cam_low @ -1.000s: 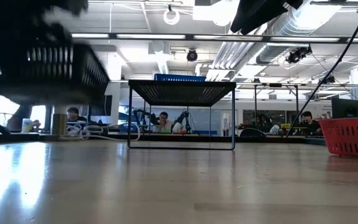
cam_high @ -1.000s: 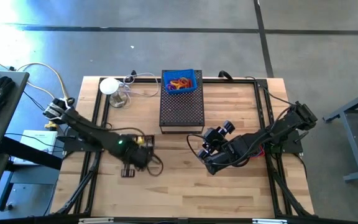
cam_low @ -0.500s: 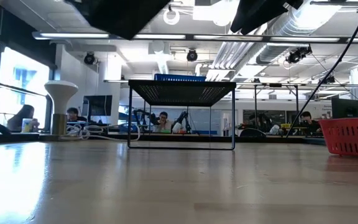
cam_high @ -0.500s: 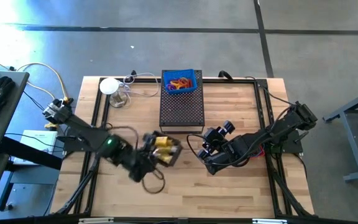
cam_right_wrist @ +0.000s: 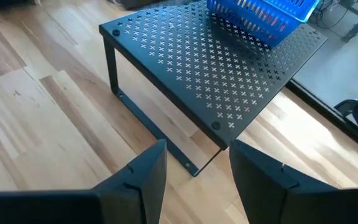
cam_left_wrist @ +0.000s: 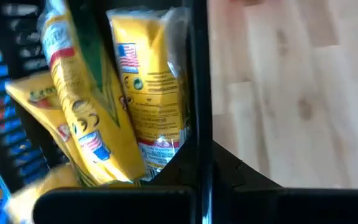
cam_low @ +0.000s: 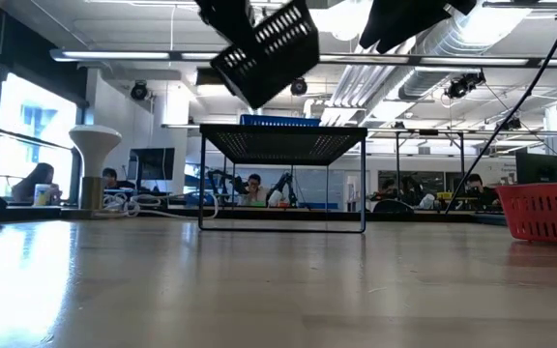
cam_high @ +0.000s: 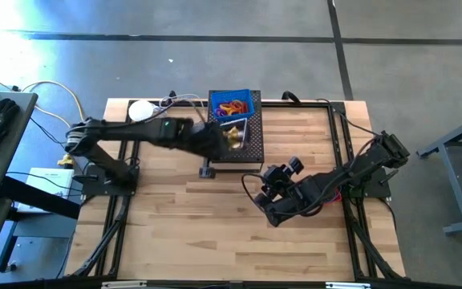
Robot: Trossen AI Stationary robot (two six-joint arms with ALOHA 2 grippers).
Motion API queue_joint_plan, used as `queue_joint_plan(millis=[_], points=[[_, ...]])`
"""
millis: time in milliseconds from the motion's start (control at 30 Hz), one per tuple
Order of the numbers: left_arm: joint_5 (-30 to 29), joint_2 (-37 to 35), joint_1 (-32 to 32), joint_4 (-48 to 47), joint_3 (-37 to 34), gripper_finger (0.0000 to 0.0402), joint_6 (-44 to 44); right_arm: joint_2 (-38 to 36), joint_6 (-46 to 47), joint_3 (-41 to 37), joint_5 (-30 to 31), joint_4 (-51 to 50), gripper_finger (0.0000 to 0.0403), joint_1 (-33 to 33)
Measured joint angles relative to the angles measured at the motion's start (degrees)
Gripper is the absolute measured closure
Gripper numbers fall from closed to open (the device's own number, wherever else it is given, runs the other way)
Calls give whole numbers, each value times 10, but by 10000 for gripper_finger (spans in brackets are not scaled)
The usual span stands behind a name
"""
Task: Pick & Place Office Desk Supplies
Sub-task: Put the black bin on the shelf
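A black mesh basket of yellow packets is clamped in the left gripper and held tilted above the perforated stand. A blue basket of coloured bands sits at the stand's far end. The right gripper is held half-open and empty near the stand.

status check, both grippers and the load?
Left gripper shut on black basket of yellow packets, above shelf. Right gripper open, idle. Nothing blocking.
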Motion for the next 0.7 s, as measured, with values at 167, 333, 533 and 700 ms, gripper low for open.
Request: queue_joint_plan(millis=[167,333,533,700], points=[[8,44,18,-22,26,401,48,0,19,0,-3,-5,239,12],[27,91,24,-40,50,401,61,0,20,0,-2,-1,239,25],[-9,120,43,-84,83,401,26,0,19,0,0,0,239,26],[-11,120,62,-88,84,401,1,0,15,0,0,0,239,25]])
